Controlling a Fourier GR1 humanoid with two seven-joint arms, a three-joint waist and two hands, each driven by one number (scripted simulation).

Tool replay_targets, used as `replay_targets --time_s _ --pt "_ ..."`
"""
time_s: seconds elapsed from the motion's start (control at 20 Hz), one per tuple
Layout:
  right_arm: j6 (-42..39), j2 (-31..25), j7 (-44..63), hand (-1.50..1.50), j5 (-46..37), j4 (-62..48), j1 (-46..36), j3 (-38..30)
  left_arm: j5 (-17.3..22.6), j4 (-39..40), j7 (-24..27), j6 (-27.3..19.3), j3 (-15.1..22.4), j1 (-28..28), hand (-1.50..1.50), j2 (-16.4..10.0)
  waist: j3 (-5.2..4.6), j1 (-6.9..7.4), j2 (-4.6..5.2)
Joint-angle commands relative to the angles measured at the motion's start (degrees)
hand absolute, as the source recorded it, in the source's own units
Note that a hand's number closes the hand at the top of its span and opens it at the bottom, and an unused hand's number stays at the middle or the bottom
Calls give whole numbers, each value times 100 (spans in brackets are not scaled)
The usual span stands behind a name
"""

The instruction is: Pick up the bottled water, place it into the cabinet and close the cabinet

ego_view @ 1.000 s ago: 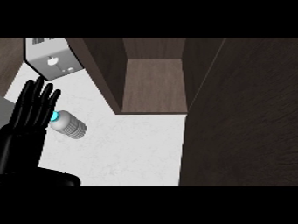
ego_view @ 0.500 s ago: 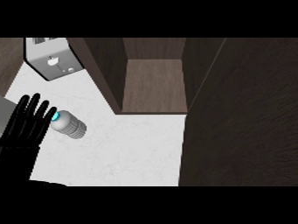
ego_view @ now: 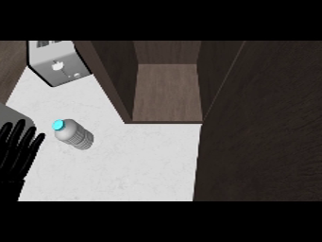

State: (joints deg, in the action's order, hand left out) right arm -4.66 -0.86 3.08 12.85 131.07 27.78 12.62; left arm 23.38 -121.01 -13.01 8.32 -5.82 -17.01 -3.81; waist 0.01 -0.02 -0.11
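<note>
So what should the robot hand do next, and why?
Probably move the left robot hand a little to the right, toward the water bottle, and curl round it. The hand is open, beside the bottle and apart from it. The bottle is on the white counter, not yet picked up, and the cabinet stands open.

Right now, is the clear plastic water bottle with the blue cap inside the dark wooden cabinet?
No, the bottle sits on the white counter, left of the open cabinet.
</note>
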Motion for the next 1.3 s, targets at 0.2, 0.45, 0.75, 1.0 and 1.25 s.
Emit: replay_targets --time_s 0.2,0.45,0.75,1.0,1.25 --pt "-238 -103 -390 -150 -140 307 680 228 369 499 749 792 -589 -352 -150 -118 -4 -14 -6" --pt "-456 -201 -782 -150 157 -349 497 -141 10 1468 1058 586 -684 396 -150 21 -1 -38 8" --pt "-277 -118 -810 -150 -273 -85 611 233 144 1812 1450 1132 -1273 29 -150 -292 -3 -20 3" --pt "-310 -170 -907 -150 -343 -66 852 413 -269 2516 1463 873 -1247 956 -150 -485 -2 -47 7" --pt "-418 -227 -1171 -150 -285 -226 864 332 -559 3817 2300 1271 -1483 1239 -150 -730 -4 -54 10"
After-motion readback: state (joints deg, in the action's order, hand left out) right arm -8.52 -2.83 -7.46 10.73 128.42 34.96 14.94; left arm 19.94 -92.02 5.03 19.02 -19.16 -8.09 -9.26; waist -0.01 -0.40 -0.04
